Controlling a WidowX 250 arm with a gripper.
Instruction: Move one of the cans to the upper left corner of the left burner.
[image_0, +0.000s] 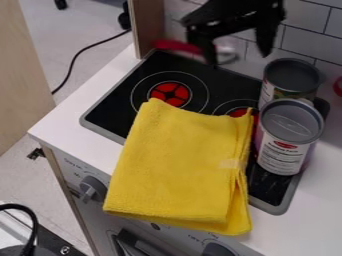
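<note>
Cans (284, 159), upright at the right side of the black stovetop (113, 111), beside the folded yellow cloth (180, 167). Front can (274, 145): probably rigid and slightly slippery along its smooth wall; weight cannot be judged, the fill being unknown. A hold across opposite sides of the body, near the rim, seems best. Rear can (270, 92), just behind it: likely to handle alike. Both appear below and to the right of the black gripper (237, 55), the rear one nearer; its fingers (266, 39) stand apart, with neither can between them.
</note>
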